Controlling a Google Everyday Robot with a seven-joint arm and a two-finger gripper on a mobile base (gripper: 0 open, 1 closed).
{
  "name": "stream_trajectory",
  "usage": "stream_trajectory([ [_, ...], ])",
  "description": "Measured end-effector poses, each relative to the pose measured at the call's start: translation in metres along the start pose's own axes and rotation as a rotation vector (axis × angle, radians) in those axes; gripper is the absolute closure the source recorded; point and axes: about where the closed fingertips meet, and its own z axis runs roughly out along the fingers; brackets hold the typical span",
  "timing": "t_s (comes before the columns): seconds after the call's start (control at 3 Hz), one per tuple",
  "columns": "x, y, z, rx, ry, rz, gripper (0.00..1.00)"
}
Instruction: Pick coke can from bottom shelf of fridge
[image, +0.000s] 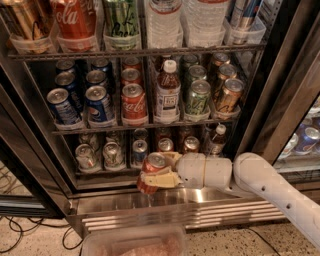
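Camera view, lower centre. The two-finger gripper (150, 179) on the white arm has its cream fingers clamped round the small red aluminium coke can (153, 166). The can is tilted, silver top leaning toward upper right. It sits just in front of the dark wire bottom shelf (107, 171), above the brushed-steel sill of the glass-door fridge (200, 197).

Risks, as I judge them:
- The smooth curved aluminium could slip in a skewed grip.
- The can's base could clip the sill.
- The arm could nudge the neighbouring silver-topped cans (112, 152).
- The thin wall dents easily.

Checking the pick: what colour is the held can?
Red, silver top, camera view; the claw holds the coke can before the bottom shelf.
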Motion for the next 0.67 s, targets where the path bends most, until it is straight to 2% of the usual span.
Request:
stream_trajectory([
  [0.33,0.008,0.034,-0.007,-0.084,0.037,-0.003,1.00],
  [0.67,0.059,0.055,-0.001,-0.037,0.192,-0.029,1.00],
])
